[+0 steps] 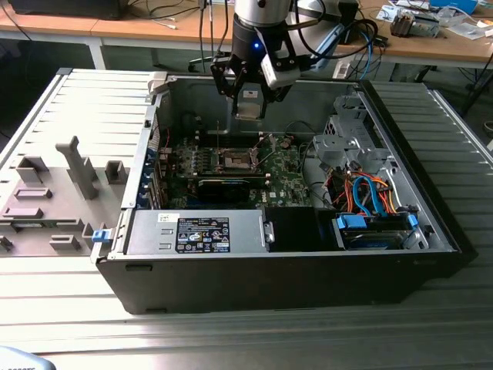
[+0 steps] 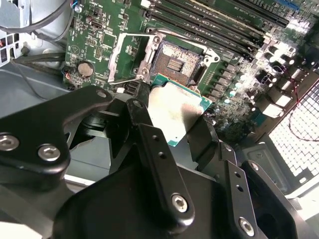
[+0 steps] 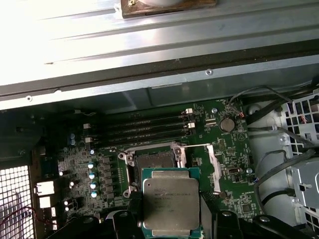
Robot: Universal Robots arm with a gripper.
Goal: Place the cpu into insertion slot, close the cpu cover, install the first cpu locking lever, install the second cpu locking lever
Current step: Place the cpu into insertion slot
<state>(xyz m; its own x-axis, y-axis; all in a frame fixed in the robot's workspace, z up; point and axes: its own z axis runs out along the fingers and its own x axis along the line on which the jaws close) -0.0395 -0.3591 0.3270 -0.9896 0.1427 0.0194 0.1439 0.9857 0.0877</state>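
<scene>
Above the open black computer case [image 1: 308,270], the gripper [image 1: 250,99] is seen clamped on the cpu [image 1: 250,105], a small flat square chip with a dull silver-grey metal top and a green edge. In both wrist views the chip is pinched by opposite edges between the black fingers [image 2: 142,124], metal top facing the cameras and held roughly level. The cpu is held clear of the green motherboard [image 1: 289,173], over it and near the insertion slot [image 3: 152,167], a small square dark socket with a silvery rim. The slot is seen bare, its contact field exposed; the chip is not yet seated. The cpu cover [image 3: 213,167], a thin silvery metal frame plate, is flipped open and stands at one side of the slot. Long narrow black memory slots [image 3: 144,128] are seen just beside the socket.
</scene>
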